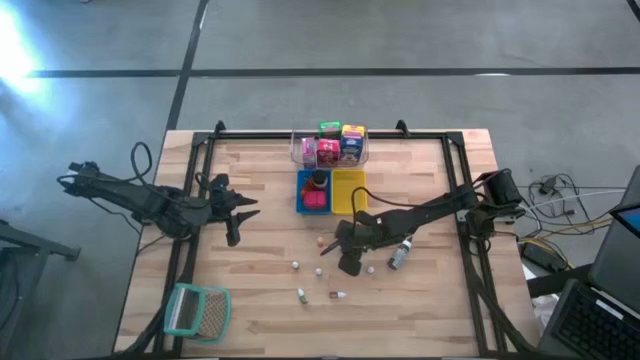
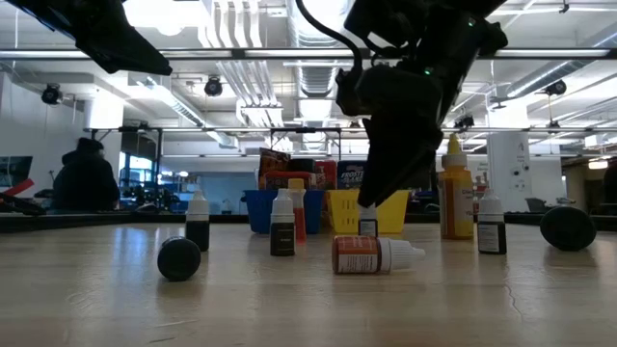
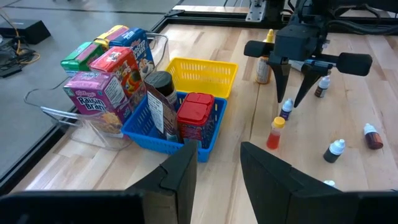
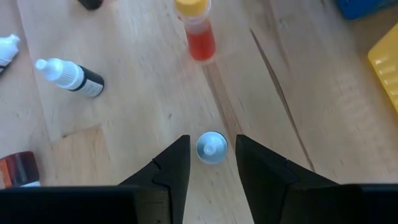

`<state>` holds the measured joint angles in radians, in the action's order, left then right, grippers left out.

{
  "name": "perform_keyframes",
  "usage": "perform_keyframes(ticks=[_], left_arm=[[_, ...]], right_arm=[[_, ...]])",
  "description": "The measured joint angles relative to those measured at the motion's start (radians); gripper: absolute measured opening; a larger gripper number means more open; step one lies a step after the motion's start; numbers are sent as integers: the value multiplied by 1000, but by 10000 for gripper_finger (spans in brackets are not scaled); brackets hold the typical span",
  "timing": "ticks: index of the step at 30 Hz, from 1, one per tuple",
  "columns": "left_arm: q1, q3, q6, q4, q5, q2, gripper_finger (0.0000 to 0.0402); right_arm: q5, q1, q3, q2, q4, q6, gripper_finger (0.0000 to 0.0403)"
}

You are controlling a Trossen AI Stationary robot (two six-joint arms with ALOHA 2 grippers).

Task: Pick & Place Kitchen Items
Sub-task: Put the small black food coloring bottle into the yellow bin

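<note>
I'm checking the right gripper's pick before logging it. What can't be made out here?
- Right gripper: its fingers straddle the blue-capped bottle; contact cannot be told.
- High view: the arm covers that bottle.
- Low view: the gripper hides its top.
- Red container in the blue basket: label only partly visible.
- Left gripper: empty, fingers apart.

Small bottles (image 1: 398, 257) crowding mid-table, left side open.

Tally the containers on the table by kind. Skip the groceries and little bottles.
Trays: 2, a blue tray and a yellow tray
Clear tub: 1
Mesh basket: 1
Total: 4
</note>
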<state>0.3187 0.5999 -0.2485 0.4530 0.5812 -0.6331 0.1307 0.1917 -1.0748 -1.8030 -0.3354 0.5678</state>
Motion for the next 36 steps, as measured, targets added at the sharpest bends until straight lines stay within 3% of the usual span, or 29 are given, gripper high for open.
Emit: perform_keyframes(ticks=[12, 19, 36], left_arm=[[0, 0, -1, 7, 0, 0, 129], [0, 0, -1, 12, 0, 0, 129], [0, 0, -2, 13, 0, 0, 129]], right_arm=[[-11, -3, -37, -88, 17, -33, 104], [-11, -2, -83, -92, -82, -47, 91], [-26, -2, -84, -91, -80, -44, 157]])
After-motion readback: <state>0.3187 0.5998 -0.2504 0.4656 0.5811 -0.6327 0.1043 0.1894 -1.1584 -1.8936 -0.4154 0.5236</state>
